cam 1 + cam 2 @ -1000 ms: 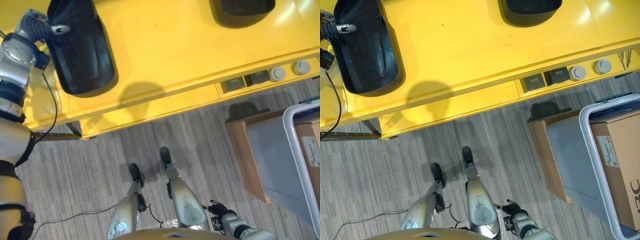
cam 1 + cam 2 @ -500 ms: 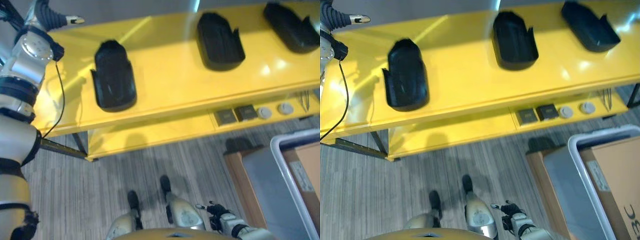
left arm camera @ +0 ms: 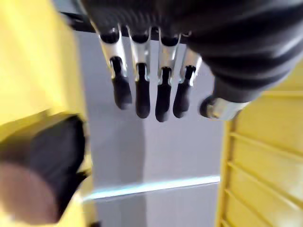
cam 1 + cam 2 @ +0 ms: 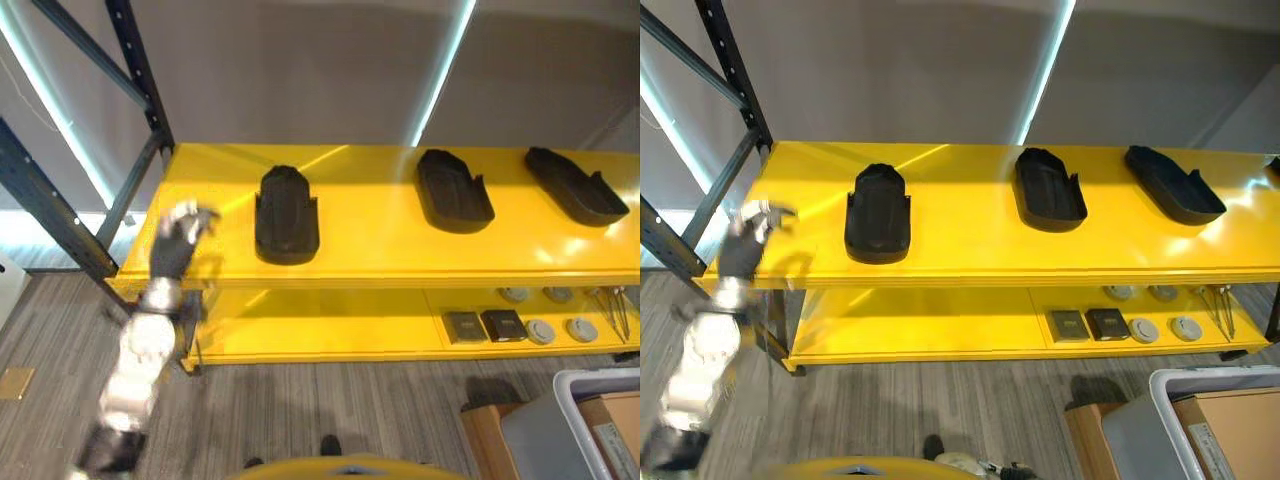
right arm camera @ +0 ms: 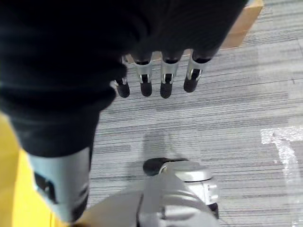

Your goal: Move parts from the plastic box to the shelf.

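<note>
Three black parts (image 4: 287, 213) lie on the shelf (image 4: 380, 260) – left hand (image 4: 176, 243) beside, empty, fingers closing; right hand (image 5: 156, 80) also empty

The shelf (image 4: 400, 268) is painted yellow metal, smooth and glossy, with light glaring off its top. Three black parts (image 4: 286, 214) on it look like matt moulded plastic. The uprights (image 4: 140, 75) are dark matt metal with punched holes. The floor (image 5: 265, 123) is grey, ribbed carpet, rough in texture. The box (image 4: 1215, 385) has a smooth pale plastic rim, and inside it sits brown matt cardboard (image 4: 1230, 430). The left robot hand (image 3: 151, 85) has shiny silver metal fingers with dull black tips.
</note>
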Available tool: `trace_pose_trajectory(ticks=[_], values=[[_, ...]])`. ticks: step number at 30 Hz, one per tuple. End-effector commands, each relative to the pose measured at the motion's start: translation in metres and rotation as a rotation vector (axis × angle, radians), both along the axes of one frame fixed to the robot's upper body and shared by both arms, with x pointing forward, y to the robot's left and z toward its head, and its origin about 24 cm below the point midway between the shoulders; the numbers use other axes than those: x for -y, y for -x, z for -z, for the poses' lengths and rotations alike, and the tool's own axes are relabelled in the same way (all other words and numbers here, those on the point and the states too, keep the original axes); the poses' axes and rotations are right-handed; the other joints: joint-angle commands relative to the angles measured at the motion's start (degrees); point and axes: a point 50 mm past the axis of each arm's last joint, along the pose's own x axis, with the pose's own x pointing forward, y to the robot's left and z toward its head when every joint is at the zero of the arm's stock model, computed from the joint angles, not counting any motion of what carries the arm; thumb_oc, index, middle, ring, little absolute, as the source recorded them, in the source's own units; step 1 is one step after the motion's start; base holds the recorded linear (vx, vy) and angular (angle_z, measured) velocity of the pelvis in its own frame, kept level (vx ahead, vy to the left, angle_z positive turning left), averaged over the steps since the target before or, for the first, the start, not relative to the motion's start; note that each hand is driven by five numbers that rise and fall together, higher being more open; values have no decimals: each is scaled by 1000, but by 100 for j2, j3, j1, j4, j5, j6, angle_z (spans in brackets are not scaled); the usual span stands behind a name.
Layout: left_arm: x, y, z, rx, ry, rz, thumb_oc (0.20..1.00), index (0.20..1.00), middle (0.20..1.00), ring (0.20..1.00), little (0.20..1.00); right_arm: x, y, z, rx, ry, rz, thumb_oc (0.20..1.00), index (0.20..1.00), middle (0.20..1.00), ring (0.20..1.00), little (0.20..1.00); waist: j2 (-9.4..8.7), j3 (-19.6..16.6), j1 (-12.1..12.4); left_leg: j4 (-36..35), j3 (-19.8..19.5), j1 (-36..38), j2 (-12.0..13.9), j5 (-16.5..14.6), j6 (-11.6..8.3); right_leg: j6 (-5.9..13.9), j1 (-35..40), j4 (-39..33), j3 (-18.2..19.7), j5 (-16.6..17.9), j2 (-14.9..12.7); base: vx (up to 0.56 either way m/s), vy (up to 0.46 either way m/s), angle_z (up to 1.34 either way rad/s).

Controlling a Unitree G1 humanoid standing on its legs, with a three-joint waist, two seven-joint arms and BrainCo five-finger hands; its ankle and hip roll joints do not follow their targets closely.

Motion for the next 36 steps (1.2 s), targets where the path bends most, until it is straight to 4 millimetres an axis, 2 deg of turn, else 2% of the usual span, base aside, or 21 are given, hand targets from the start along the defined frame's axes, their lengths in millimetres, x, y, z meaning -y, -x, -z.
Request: trace_pose_trajectory(ticks=[1, 2, 5, 6, 7, 11, 17, 18, 21, 27, 36], values=[[15, -13, -33, 152, -39, 185, 200, 200, 200, 200, 200, -4, -15, -1, 22, 1, -21, 1000, 1000, 1000, 1000, 1000, 82, 85, -96, 48, -187, -79, 471, -160, -262, 365, 60, 251, 94, -528, -360, 0, 0, 0], [29, -12, -10, 32, 36, 257, 200, 200, 200, 200, 200, -12, -14, 1, 8, -13, -81, 1000, 1000, 1000, 1000, 1000, 87, 151, -112, 63, -170, -120, 453, -155, -239, 372, -1, 274, 126, -510, -368, 0, 0, 0], [42, -11, 7, -45, 25, 312, 200, 200, 200, 200, 200, -15, -17, 0, 14, -6, -105, 1000, 1000, 1000, 1000, 1000, 125, 251, -147, 59, -163, -187, 423, -139, -221, 379, -79, 271, 167, -493, -378, -2, 2, -2], [43, -12, 7, -44, 26, 313, 200, 200, 200, 200, 200, -15, -18, 0, 15, -5, -104, 1000, 1000, 1000, 1000, 1000, 129, 251, -140, 59, -163, -190, 423, -140, -221, 379, -83, 272, 168, -493, -377, -55, 25, -9], [49, -14, 12, -68, 14, 330, 200, 200, 200, 200, 200, -12, -26, -2, 61, 4, -56, 1000, 1000, 1000, 1000, 1000, 164, 351, -226, 23, -129, -258, 400, -115, -216, 398, -204, 262, 213, -454, -387, -60, 21, -5], [58, -20, 12, -62, -21, 359, 200, 200, 200, 200, 200, -9, -27, -3, 62, 23, -51, 1000, 1000, 1000, 1000, 1000, 200, 422, -307, -8, -64, -379, 388, -94, -209, 420, -380, 246, 285, -400, -388, -35, 10, -10], [64, -42, -4, 26, -38, 289, 200, 200, 200, 200, 200, -1, -32, -6, 77, 66, -44, 1000, 1000, 1000, 1000, 1000, 235, 570, -463, -8, 114, -639, 365, -72, -208, 461, -778, 190, 515, -234, -390, -32, 3, -19], [63, -49, -13, 67, -28, 253, 200, 200, 200, 200, 200, 0, -31, -5, 75, 72, -41, 1000, 1000, 1000, 1000, 1000, 235, 613, -502, -8, 174, -693, 355, -61, -213, 468, -861, 165, 568, -184, -390, -15, -3, -21], [62, -54, -21, 106, -17, 217, 200, 200, 200, 200, 200, -1, -30, -5, 71, 76, -47, 1000, 1000, 1000, 1000, 1000, 242, 631, -531, -8, 236, -734, 361, -61, -219, 474, -923, 138, 631, -146, -385, 4, -2, -18], [46, -63, -28, 148, -6, 80, 200, 200, 200, 200, 200, -7, -25, -3, 64, 65, -52, 1000, 1000, 1000, 1000, 1000, 226, 670, -601, -8, 335, -711, 403, -79, -244, 479, -963, 94, 740, -127, -360, 21, -9, -12], [26, -77, -33, 164, -11, -79, 200, 200, 200, 200, 200, -4, -34, -6, 103, 88, -50, 1000, 1000, 1000, 1000, 1000, 187, 718, -654, -8, 384, -780, 460, -41, -288, 466, -1063, 92, 775, -101, -310, 0, 0, 0]])
